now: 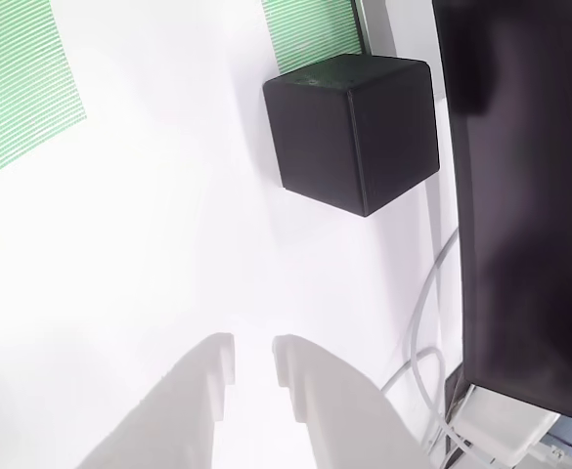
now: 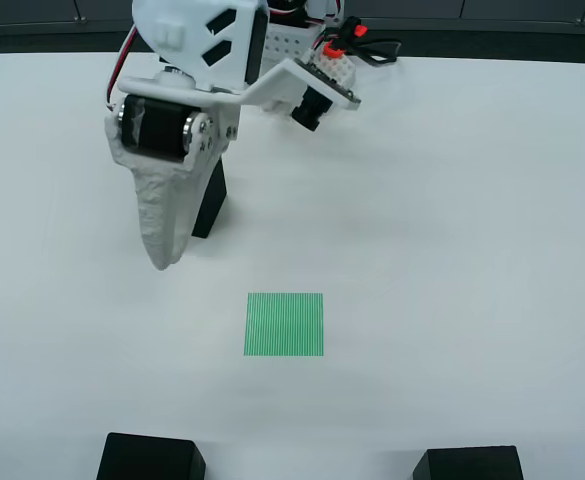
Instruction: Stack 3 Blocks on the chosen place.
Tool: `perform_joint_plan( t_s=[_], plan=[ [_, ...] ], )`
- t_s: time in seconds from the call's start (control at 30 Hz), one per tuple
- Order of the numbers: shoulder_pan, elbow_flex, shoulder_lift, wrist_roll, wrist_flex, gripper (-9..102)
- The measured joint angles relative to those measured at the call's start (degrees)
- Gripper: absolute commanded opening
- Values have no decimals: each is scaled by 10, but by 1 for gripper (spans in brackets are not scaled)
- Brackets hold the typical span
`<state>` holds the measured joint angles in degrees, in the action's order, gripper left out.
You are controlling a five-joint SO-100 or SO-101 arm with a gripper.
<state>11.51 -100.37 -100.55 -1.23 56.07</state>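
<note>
Here the pincer point(image 1: 253, 376) hangs empty in the view that rides on it, its two white fingers a narrow gap apart over the white surface point(image 1: 149, 244). Relative to the green-striped square point(image 2: 284, 323) in the view from above, one black cube point(image 2: 210, 205) sits up and left, half hidden behind the pincer point(image 2: 164, 255); two more cubes point(image 2: 152, 458) point(image 2: 469, 463) lie below it, left and right.

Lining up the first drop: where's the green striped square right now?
In the view from above, the green striped square lies mid-table, bare, right of and below the gripper.
</note>
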Motion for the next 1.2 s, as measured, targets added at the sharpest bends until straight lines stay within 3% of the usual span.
perform_joint_plan(
  t_s=[0.73, 1.2],
  plan=[
    [19, 169, 102, -6, 99, 1],
    [28, 250, 151, -6, 126, 11]
  ],
)
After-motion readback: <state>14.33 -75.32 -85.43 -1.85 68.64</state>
